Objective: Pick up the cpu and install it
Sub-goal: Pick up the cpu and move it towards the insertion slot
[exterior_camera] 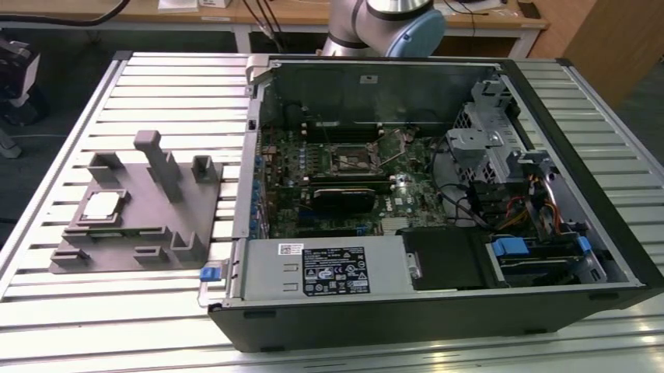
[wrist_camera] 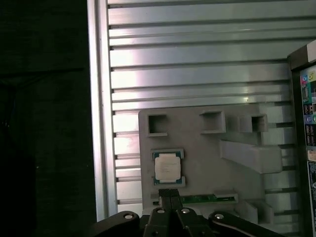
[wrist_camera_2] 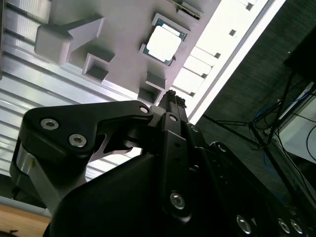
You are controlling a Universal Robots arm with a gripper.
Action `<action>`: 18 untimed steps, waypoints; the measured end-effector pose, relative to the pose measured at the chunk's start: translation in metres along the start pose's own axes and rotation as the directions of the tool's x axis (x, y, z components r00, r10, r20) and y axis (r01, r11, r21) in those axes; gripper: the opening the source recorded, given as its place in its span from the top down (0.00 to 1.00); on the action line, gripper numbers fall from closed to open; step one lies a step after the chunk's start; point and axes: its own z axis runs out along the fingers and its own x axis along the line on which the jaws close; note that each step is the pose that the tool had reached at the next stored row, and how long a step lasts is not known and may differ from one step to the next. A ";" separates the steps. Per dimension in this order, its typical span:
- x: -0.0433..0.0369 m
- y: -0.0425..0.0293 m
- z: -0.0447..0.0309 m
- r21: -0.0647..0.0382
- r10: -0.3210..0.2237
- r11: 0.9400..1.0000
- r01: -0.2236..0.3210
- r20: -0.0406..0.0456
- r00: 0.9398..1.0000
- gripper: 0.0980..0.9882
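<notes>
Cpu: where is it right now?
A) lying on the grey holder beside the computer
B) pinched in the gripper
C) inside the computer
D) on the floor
A: the cpu lies flat on the grey holder, and the gripper is shut with nothing in it.

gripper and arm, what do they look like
The gripper is matte black, with angular link plates fastened by silver screws, narrowing to a slim tip. The arm in the exterior view is silver-grey metal with a pale blue joint cap.
</notes>
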 end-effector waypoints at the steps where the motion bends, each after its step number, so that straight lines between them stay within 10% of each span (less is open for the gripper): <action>1: 0.0000 -0.0002 0.0008 0.000 0.000 1.000 0.000 0.000 1.000 0.99; 15: 0.0000 -0.0039 0.0115 -0.001 0.000 1.000 0.000 0.000 1.000 0.98; 18: 0.0000 -0.0045 0.0133 -0.001 0.000 1.000 0.000 0.000 1.000 0.85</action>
